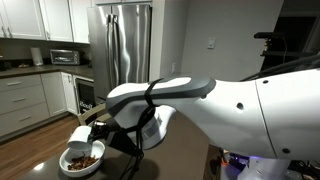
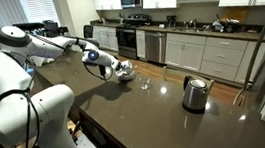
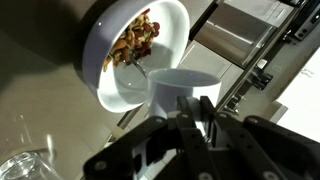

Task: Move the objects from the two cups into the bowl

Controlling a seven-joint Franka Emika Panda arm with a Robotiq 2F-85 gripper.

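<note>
The wide white bowl (image 3: 172,22) fills the top of the wrist view, with brown-orange objects (image 3: 134,42) heaped in it and a thin metal utensil (image 3: 144,68) lying among them. My gripper (image 3: 193,103) is shut on the handle of the whitish cup (image 3: 180,82), which it holds just beside the bowl's rim. The cup's inside is partly in view. The clear glass tumbler (image 3: 24,164) stands on the counter at the lower left. In an exterior view the bowl (image 1: 68,166) sits below the gripper (image 1: 96,134) and the held cup (image 1: 81,133).
A steel kettle (image 2: 194,93) stands on the dark counter (image 2: 168,120), well away from the bowl (image 2: 125,73). My white arm (image 1: 250,110) reaches across the foreground. Kitchen cabinets, a stove and a fridge (image 1: 125,45) stand behind.
</note>
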